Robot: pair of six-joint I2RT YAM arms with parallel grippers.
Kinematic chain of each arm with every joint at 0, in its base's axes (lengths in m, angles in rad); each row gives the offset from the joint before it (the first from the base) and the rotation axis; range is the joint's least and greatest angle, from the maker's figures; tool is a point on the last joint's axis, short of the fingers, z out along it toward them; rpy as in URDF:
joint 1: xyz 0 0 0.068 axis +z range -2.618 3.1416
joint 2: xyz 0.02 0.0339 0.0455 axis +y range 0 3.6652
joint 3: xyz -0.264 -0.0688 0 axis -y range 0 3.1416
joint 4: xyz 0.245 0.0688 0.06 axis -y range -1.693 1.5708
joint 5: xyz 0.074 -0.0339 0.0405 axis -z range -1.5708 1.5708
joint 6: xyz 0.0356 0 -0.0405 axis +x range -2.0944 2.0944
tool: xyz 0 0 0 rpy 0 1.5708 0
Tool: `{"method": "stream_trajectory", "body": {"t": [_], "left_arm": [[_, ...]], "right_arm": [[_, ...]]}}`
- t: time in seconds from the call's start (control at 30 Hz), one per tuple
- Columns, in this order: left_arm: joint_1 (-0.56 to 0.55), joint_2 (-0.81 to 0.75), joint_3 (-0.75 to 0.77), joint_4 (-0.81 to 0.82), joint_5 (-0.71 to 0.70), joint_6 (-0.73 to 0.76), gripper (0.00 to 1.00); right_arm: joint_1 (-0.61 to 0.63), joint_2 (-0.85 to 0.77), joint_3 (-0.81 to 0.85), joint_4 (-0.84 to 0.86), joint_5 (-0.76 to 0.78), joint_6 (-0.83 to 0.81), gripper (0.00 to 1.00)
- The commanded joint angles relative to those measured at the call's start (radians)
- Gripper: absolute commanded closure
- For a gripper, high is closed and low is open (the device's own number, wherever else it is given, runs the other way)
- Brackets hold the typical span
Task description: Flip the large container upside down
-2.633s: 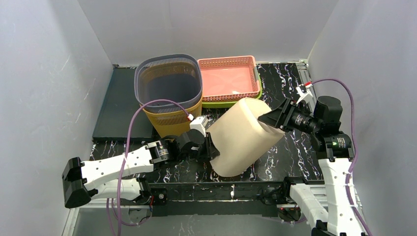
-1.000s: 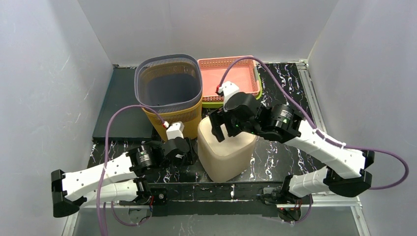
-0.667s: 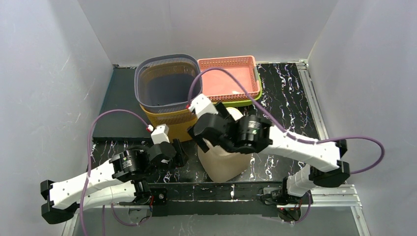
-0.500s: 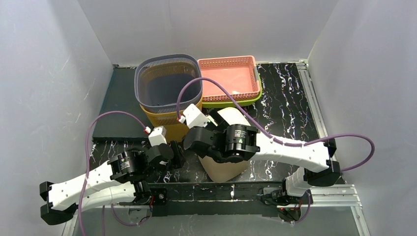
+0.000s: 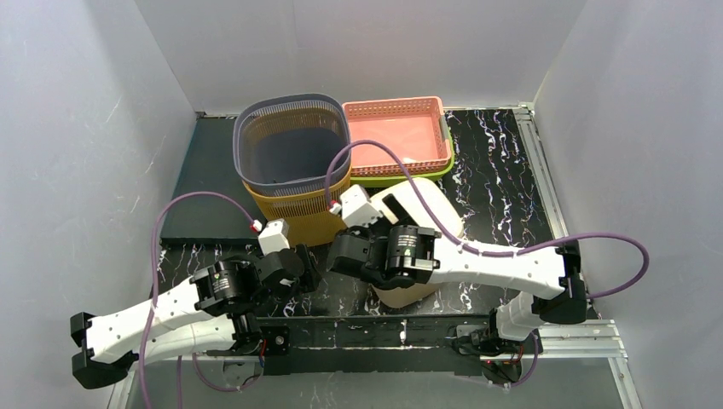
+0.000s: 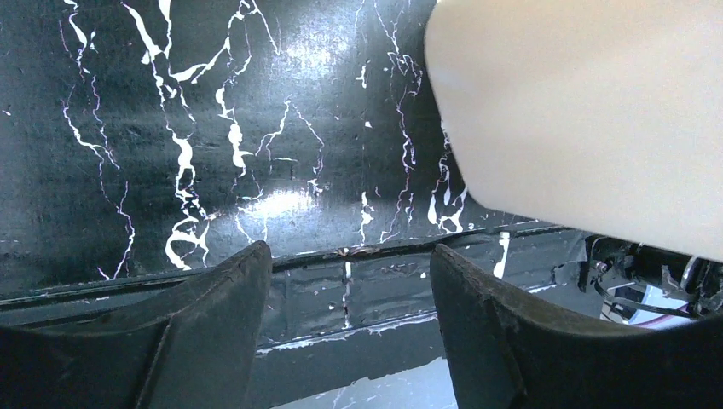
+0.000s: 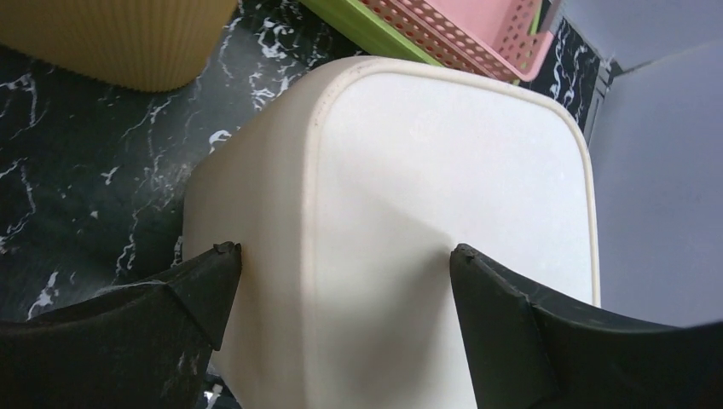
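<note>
The large container point(image 5: 430, 204) is a cream plastic bin standing mouth down on the black marble table point(image 5: 503, 170), its closed base facing up and leaning slightly toward the back. My right gripper point(image 5: 348, 254) hangs over its near left side. In the right wrist view the open right gripper point(image 7: 343, 251) straddles a rounded corner of the container point(image 7: 443, 170); contact cannot be told. My left gripper point(image 5: 303, 266) sits left of the bin, low over the table. In its own view the left gripper point(image 6: 347, 256) is open and empty, with the container point(image 6: 580, 119) at the upper right.
A grey-purple slatted basket point(image 5: 294, 146) nested in a yellow basket point(image 5: 298, 213) stands just behind my left gripper. A pink tray point(image 5: 396, 136) stacked on a green tray point(image 5: 401, 179) lies behind the bin. The table's near edge rail point(image 6: 358, 281) runs below the left fingers.
The container went from lying tilted between both grippers to base up. The right arm swung over it from right to left and opened wide. The left gripper let go, opened and drew back left.
</note>
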Motion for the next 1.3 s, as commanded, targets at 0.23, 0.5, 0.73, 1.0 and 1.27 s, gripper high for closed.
{"method": "stream_trajectory", "body": {"t": [0.23,0.5,0.73,1.0,1.27], "left_arm": [[0.000,0.042,0.041,-0.033,-0.044,0.009,0.33],[0.000,0.070,0.050,-0.018,-0.030,0.021,0.33],[0.000,0.055,0.053,-0.019,-0.015,0.034,0.33],[0.000,0.035,0.046,-0.020,-0.009,0.037,0.32],[0.000,0.035,0.059,-0.013,0.008,0.056,0.32]], "right_arm": [[-0.345,-0.344,-0.237,0.056,-0.062,0.033,0.01],[-0.651,-0.387,-0.193,0.095,-0.181,-0.142,0.01],[-0.947,-0.331,-0.119,0.079,-0.263,-0.237,0.01],[-1.141,-0.301,0.033,0.112,-0.550,-0.290,0.01],[-1.141,-0.437,0.069,0.073,-0.436,-0.078,0.01]]}}
